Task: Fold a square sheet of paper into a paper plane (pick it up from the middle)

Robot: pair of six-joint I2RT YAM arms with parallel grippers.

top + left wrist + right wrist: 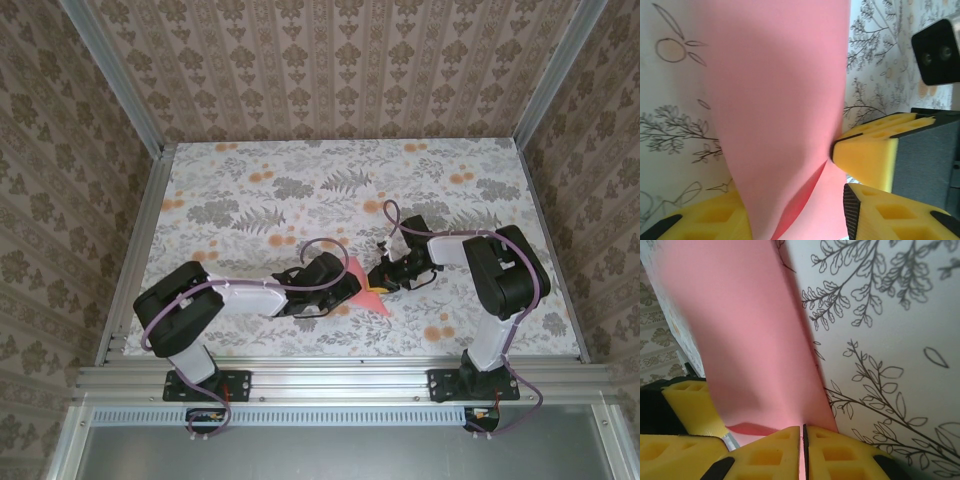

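The pink-red sheet of paper [362, 268] is folded into a slim, pointed paper plane shape and is held up off the table near its front middle. My right gripper [380, 283] is shut on it. In the right wrist view the fingertips [785, 440] pinch a thin edge of the paper [740, 340]. My left gripper [350, 285] meets it from the left. In the left wrist view its jaws [790, 210] stand apart, astride the bulging paper [780, 100]. One right finger [865, 155] presses the paper's edge there.
The table [250, 190] has a floral cloth with small orange flower prints. Aluminium rails [330, 378] run along the front and sides, with patterned walls behind. The two wrists sit close together, and the right wrist's black camera block [940, 50] is near my left fingers.
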